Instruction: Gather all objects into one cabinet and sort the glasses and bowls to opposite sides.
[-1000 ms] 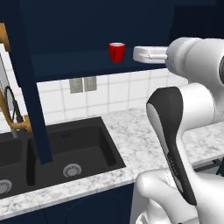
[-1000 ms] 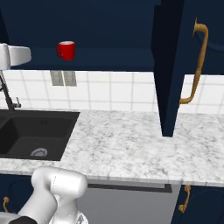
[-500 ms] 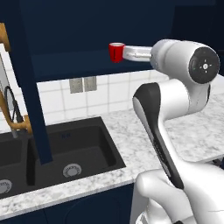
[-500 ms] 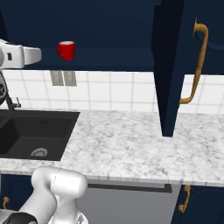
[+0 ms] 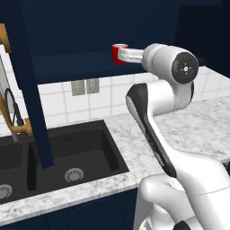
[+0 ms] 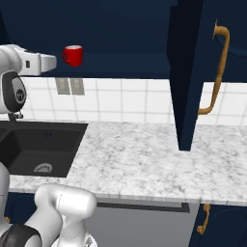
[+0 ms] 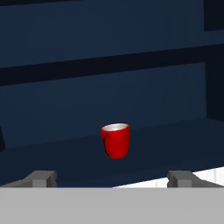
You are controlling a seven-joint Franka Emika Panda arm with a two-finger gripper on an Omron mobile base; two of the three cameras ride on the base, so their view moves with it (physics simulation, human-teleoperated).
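Left base view first: our arm rises from five o'clock and reaches up to twelve, where the tool (image 5: pixel 122 55) points at the bright red cup (image 5: pixel 118 53) standing on the floor of the open dark navy cabinet (image 5: pixel 90 67). From here the wrist covers part of the cup, so we cannot tell whether they touch. Below, the black sink (image 5: pixel 67 152) sits at eight o'clock in the marble surface (image 5: pixel 211 121).

Right base view: the cup (image 6: pixel 73 55) stands upright at ten o'clock on the cabinet floor (image 6: pixel 120 62), and our tool (image 6: pixel 52 61) sits just beside it toward nine, a small gap between them. The cabinet door (image 6: pixel 190 72) hangs open at two o'clock, its curved brass handle (image 6: pixel 217 72) beside it.

Hand view: the cup (image 7: pixel 116 140) stands at centre on the cabinet floor, a dark mark on its side. Our two fingertips (image 7: pixel 41 178) rise at seven and five o'clock, spread wide apart with nothing between them; the cup lies ahead of them, untouched.
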